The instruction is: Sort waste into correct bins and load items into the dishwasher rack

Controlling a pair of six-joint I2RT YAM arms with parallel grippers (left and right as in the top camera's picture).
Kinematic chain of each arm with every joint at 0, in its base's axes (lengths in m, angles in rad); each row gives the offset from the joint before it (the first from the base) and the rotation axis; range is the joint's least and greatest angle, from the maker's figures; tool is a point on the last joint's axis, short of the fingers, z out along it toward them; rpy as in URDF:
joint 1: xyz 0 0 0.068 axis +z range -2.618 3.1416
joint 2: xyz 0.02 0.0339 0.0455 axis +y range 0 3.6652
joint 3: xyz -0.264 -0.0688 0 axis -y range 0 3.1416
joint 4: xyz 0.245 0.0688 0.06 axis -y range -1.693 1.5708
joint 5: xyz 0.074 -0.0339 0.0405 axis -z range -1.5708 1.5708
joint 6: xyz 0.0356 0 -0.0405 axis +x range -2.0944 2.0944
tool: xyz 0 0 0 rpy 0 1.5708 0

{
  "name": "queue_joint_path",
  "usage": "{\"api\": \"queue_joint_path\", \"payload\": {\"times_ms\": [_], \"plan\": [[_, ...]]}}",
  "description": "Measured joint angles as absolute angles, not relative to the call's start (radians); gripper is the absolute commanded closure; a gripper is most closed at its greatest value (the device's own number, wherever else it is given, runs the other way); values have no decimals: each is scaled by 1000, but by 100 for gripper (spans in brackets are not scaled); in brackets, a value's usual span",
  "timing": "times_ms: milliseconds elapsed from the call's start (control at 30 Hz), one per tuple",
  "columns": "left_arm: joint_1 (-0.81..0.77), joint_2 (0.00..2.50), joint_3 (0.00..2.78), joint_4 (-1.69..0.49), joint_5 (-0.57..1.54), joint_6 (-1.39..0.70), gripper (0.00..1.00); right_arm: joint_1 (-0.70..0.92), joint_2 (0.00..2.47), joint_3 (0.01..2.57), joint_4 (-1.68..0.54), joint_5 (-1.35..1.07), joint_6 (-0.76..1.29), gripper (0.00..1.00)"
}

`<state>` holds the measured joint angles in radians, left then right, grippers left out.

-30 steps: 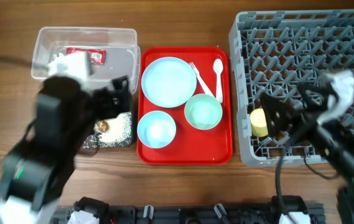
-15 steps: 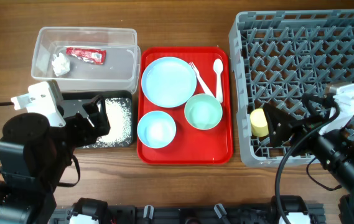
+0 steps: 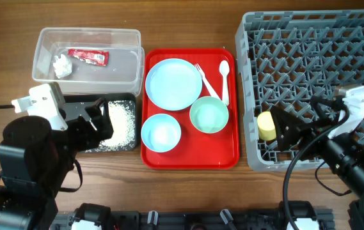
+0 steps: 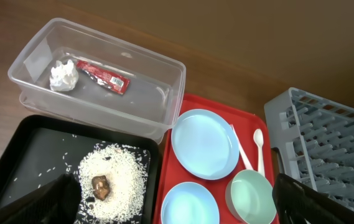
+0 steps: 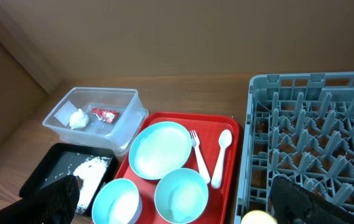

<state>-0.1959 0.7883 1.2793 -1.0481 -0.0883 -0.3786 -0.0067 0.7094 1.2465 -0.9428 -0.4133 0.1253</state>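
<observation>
The clear tub [image 3: 86,54] holds a red wrapper [image 3: 87,56] and crumpled tissue [image 3: 61,65]. The black tray [image 3: 86,145] holds white rice [image 3: 121,121] with a brown chunk [image 4: 100,185]. On the red tray [image 3: 190,156] lie the pale blue plate [image 3: 173,84], small blue bowl [image 3: 161,133], mint bowl [image 3: 208,115], white fork [image 3: 204,80] and spoon [image 3: 224,78]. The yellow cup [image 3: 266,126] lies in the grey rack [image 3: 316,57] at its front left. My left gripper [image 3: 97,119] is open and empty over the black tray. My right gripper [image 3: 284,128] is open and empty high above the rack.
The red tray sits between the two bins on the left and the rack on the right. Bare wooden table shows at the far left and along the front edge. My arms' bodies fill the front left and front right corners.
One second ago my left arm was blurred and swinging over the bins; it has since settled at the front left. My right arm shifted slightly. The objects have not moved.
</observation>
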Motion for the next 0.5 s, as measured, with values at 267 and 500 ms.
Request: {"api": "queue_joint_path", "payload": {"times_ms": [267,500], "plan": [[-196,778,1278,-1052,-91,-378,0,-7,709,1246,-943,-413,125,0],[-119,567,957,-670,-104,-353,0,-7,710,1246,-945,-410,125,0]]}}
